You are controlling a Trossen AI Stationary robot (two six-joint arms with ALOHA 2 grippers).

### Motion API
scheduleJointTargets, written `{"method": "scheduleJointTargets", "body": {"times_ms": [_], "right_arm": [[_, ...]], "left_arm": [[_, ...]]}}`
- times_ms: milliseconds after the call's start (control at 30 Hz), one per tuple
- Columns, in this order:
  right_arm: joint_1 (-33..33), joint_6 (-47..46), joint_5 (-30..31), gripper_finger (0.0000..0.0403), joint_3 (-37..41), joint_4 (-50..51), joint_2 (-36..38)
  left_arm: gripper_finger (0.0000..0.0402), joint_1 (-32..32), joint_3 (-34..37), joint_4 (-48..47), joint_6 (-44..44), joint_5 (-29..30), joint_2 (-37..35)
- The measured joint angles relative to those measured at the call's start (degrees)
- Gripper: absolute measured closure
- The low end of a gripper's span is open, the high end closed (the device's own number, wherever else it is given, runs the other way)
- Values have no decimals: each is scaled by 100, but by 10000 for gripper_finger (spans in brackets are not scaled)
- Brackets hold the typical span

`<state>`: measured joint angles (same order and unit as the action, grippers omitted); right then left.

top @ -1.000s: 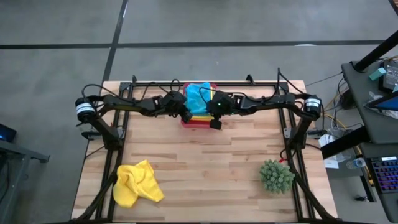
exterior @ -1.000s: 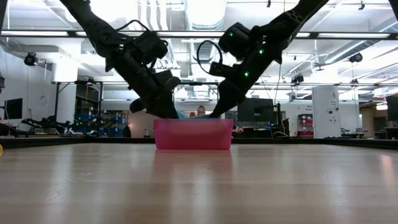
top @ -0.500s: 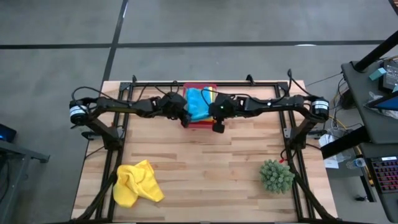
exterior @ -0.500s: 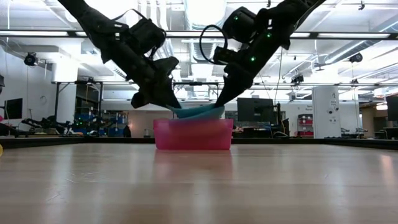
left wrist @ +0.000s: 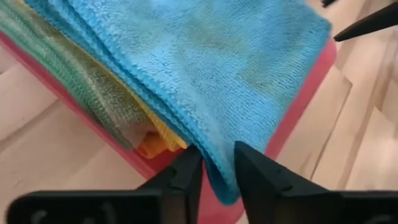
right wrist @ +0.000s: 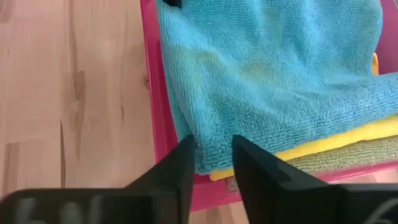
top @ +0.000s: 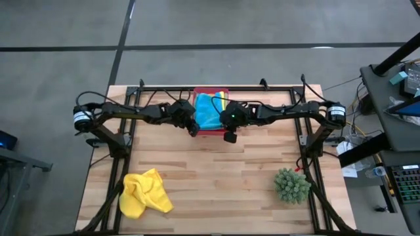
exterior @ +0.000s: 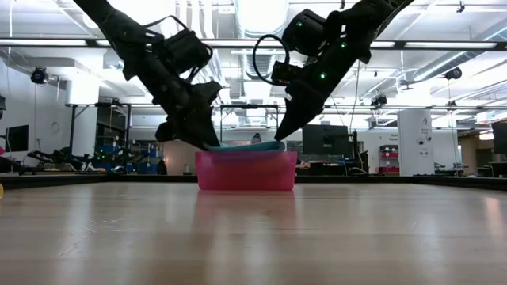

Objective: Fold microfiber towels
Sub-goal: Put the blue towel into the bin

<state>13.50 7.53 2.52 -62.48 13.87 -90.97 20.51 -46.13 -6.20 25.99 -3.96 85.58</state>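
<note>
— Towels first: where are they?

— Turquoise towel (top: 209,110) lies folded on top of a stack in the pink tray (top: 211,90), at the far middle of the table (top: 216,170). Under it the right wrist view shows a yellow towel (right wrist: 336,144) and, below that, a light green towel (right wrist: 348,158). One edge of the turquoise one droops over the tray's near wall.

— Any towel outside the tray?

— A second yellow towel (top: 144,193) lies crumpled at the near left corner of the table, well apart from the tray.

— And the grippers?

— Both are at the tray's near wall, one at each end. The left gripper (top: 192,127) points down at the left near corner of the stack. Its jaws stand a little apart, and the drooping turquoise edge hangs in the gap between them. I see no pinch on the cloth.

— The right one?

— The right gripper (top: 228,134) is at the right near corner. Its jaws are also narrowly parted, with the towel's corner and a strip of the tray's rim showing through the gap. It has let go and holds nothing.

— How does it look from table height?

— Both arms slant down from above, their tips just over the tray's rim, and a thin turquoise line shows above the pink wall.

— Anything else on the table?

— A spiky green plant (top: 291,185) stands near the right front corner, away from both arms.
</note>
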Motion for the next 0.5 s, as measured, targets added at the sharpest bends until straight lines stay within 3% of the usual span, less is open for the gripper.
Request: {"method": "scheduleJointTargets", "body": {"times_ms": [267, 500], "right_arm": [[18, 101, 52, 234, 0, 202, 415], [301, 124, 53, 249, 0, 3, 765]], "left_arm": [[259, 10, -22, -150, -287, -7, -359], [242, 63, -107, -273, -1182, 26, -944]]}}
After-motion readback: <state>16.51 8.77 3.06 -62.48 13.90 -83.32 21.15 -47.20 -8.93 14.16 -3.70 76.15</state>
